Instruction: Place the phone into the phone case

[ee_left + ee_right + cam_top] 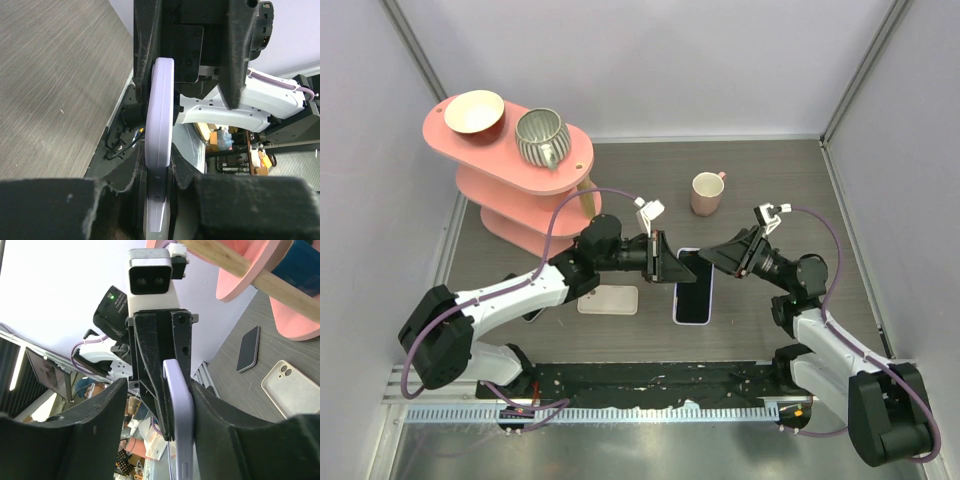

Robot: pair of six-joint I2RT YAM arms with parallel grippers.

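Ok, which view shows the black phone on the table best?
Right wrist: the black phone lies flat, whole and unobstructed, beside the clear case. The top view shows only a dark sliver under the left arm; the left wrist view misses it.

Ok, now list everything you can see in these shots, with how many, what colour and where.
phone: one, dark screen, lavender edge, mid-table between both sets of jaws
phone case: one, clear whitish, flat on the table left of that phone
second phone: one, black, flat on the table left of the case
mug: one, pink, back of the table
shelf: one, pink, three tiers, back left
bowl: one, cream inside, top tier
ribbed cup: one, silver-grey, top tier, right of the bowl
table: one, grey-brown
left arm: jaws shut on the lavender phone
right arm: jaws open around it
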